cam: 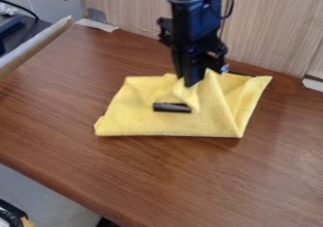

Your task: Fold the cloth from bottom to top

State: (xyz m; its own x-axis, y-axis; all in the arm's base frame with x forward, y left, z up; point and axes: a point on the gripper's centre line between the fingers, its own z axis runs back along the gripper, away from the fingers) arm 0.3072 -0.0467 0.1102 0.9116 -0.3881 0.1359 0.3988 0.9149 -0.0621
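We have the gripper (pixel 191 83) clamped on the yellow cloth (pixel 167 125), presumably to guide the folded layer toward the top edge.

No legible text, label, brand, number or sign is present on any visible surface.

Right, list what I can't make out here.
All in the camera view:
- Yellow cloth, far edge behind the gripper: hidden by the gripper.
- Cloth's underside: hidden by its upper surface.
- Dark bar, what it is: too small.
- Black object, lower left: cut off by the edge.
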